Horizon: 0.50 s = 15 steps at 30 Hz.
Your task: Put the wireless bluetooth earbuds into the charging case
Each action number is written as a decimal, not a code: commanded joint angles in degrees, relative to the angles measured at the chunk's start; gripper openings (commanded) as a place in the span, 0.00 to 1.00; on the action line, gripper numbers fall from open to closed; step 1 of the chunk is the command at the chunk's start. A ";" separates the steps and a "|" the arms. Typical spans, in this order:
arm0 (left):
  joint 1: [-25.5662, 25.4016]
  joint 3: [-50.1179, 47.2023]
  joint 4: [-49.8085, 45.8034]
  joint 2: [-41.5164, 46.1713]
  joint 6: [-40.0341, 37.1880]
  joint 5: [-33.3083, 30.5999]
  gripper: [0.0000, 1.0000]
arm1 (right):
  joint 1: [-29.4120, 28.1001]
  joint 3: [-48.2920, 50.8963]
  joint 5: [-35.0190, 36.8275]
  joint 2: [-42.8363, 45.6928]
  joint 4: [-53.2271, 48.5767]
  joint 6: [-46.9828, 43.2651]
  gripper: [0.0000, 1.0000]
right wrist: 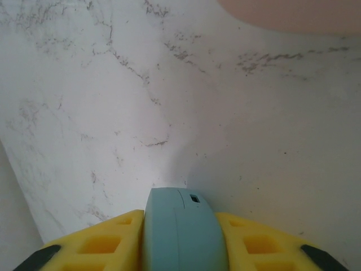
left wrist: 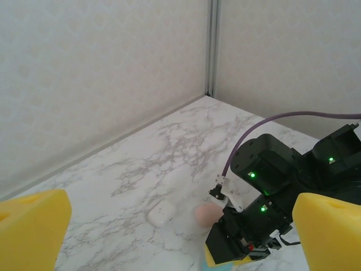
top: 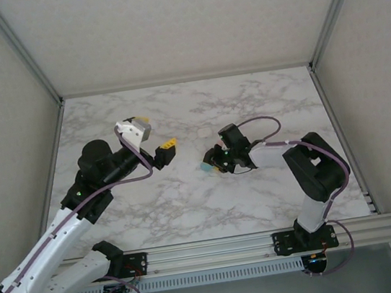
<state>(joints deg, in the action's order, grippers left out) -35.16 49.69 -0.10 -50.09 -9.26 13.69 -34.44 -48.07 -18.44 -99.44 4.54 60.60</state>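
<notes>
A teal charging case (right wrist: 177, 240) stands on edge between the yellow pads of my right gripper (right wrist: 180, 217), which is shut on it low over the marble table (top: 189, 205). From above, the same case (top: 207, 167) pokes out left of the right gripper (top: 216, 162). My left gripper (top: 154, 139) hovers to the left of it, wide open and holding nothing, with its yellow fingers (left wrist: 31, 231) far apart. A closed white case (left wrist: 162, 213) and a pink case (left wrist: 206, 214) lie on the table just beyond the right gripper (left wrist: 240, 251). The earbuds are out of view.
The pink case (right wrist: 293, 14) lies close ahead of the teal one. Grey walls and aluminium posts (top: 30, 60) enclose the table on three sides. A metal rail (top: 217, 249) runs along the near edge by the arm bases.
</notes>
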 commanded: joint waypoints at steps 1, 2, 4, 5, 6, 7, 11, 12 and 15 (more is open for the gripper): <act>0.09 -0.21 0.49 1.04 -0.76 -1.99 1.00 | -0.46 -0.81 4.39 2.44 -8.47 -2.91 0.44; 0.09 -0.21 0.37 1.04 -0.92 -2.18 1.00 | -0.50 -0.95 5.20 3.19 -10.07 -3.37 0.46; 0.09 -0.37 0.25 1.13 -1.05 -2.67 1.00 | -0.46 -1.50 7.29 4.90 -13.58 -4.33 0.50; 0.13 -0.47 0.27 1.13 -1.10 -2.91 1.00 | -0.47 -1.66 8.67 6.09 -15.70 -4.75 0.52; 0.18 -0.54 0.28 1.09 -1.11 -3.01 1.00 | -0.48 -1.84 9.94 7.09 -17.36 -5.35 0.54; 0.18 -0.65 0.36 1.04 -1.05 -3.07 1.00 | -0.46 -2.17 11.32 8.30 -19.38 -5.91 0.56; 0.31 -1.00 0.65 0.57 -0.86 -3.79 1.00 | -0.20 -4.28 18.03 14.42 -28.19 -9.46 0.60; 0.35 -1.00 0.56 0.36 -0.67 -4.25 1.00 | -0.13 -5.21 20.94 16.04 -31.41 -10.75 0.61; 0.85 -1.70 1.15 0.03 -0.23 -5.67 1.00 | 0.51 -8.00 35.86 22.91 -40.05 -15.46 0.66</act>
<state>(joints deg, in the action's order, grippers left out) -34.96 49.21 -0.01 -50.02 -9.63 10.31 -34.41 -52.49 1.52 -82.26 -23.88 51.07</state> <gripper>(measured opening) 0.998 0.648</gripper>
